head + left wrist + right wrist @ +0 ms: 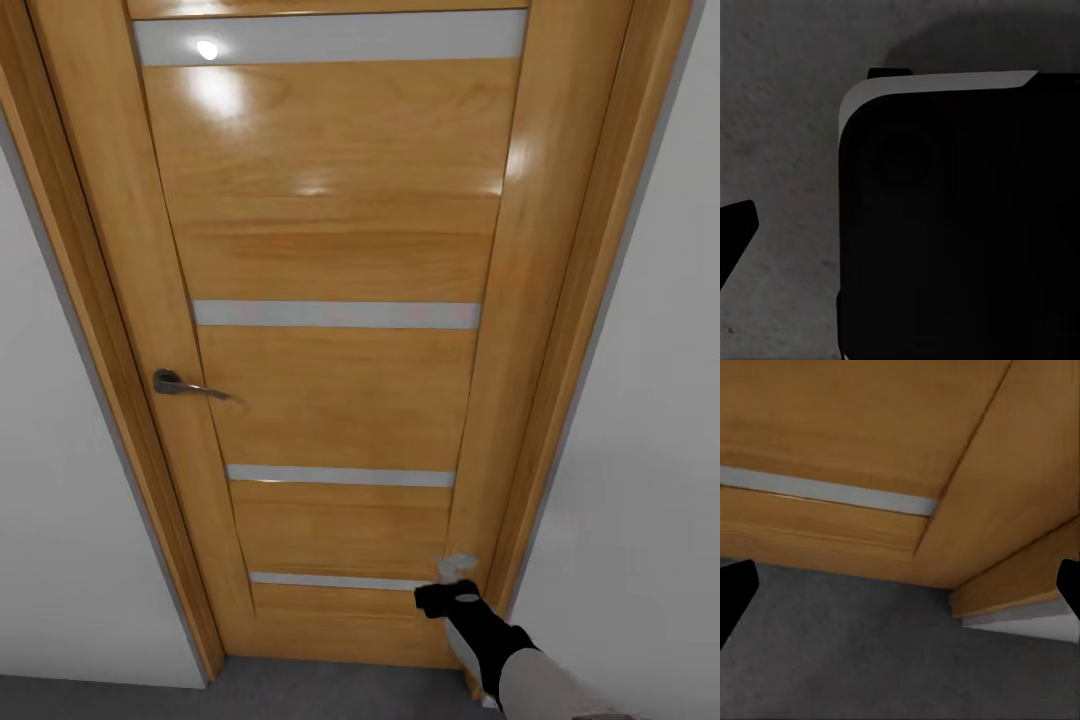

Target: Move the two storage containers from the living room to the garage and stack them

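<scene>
Honey-coloured wooden door [335, 300] with grey metal lever handle [185, 385] stands shut ahead; right gripper [455, 585], jaws wide and empty, nears it, left gripper's jaws indiscernible, so carrying seems unfinished.

The floor [330, 690] is dark grey, rough and matte, like concrete. In the head view a narrow strip of it runs along the foot of a closed wooden door [340, 370], meeting the bottom edge of the door and the base of the wooden frame [110, 330] on either side. In the right wrist view the same grey floor [855, 652] reaches the door's lower edge [832, 547] and the foot of the frame [1005, 600], where a pale skirting strip [1027, 624] begins. In the left wrist view the grey floor [780, 135] lies beneath a large black rounded body [960, 225] with a pale rim, which casts a soft shadow on it; whether that body touches the floor is not clear.
</scene>
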Controlling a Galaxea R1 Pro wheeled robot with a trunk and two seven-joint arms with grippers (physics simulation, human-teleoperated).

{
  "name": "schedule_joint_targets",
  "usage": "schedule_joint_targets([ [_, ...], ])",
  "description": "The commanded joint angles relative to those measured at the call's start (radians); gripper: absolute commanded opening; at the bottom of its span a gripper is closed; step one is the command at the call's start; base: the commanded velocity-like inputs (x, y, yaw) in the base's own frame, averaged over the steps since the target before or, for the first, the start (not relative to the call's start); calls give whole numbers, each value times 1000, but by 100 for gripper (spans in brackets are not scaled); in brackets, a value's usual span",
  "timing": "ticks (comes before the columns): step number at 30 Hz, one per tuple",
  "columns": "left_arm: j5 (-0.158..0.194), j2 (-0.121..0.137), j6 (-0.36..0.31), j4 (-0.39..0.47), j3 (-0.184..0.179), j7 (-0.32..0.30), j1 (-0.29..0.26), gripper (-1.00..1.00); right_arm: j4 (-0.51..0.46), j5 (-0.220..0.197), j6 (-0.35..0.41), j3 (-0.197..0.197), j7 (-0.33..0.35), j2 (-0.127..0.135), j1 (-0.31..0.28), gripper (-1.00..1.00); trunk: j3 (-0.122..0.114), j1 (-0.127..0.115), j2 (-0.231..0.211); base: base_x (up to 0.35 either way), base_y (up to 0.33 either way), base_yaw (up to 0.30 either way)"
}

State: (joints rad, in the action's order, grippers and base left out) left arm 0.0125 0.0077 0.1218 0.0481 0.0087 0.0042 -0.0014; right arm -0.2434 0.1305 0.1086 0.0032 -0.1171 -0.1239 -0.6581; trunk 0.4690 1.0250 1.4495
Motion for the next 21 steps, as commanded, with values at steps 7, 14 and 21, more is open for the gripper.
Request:
schedule_joint_targets([
  [7, 1, 0, 2, -1, 1, 0, 0, 100, -10, 43, 24, -1, -17, -51, -92, 100, 1, 0, 1, 0, 0, 0],
  [14, 1, 0, 2, 0, 1, 0, 0, 100, -15, 47, 25, -3, -19, -51, -159, 100, 1, 0, 1, 0, 0, 0],
  [21, 1, 0, 2, 0, 0, -1, 0, 100, -72, 46, 24, 8, -14, -51, -171, 100, 1, 0, 1, 0, 0, 0],
])
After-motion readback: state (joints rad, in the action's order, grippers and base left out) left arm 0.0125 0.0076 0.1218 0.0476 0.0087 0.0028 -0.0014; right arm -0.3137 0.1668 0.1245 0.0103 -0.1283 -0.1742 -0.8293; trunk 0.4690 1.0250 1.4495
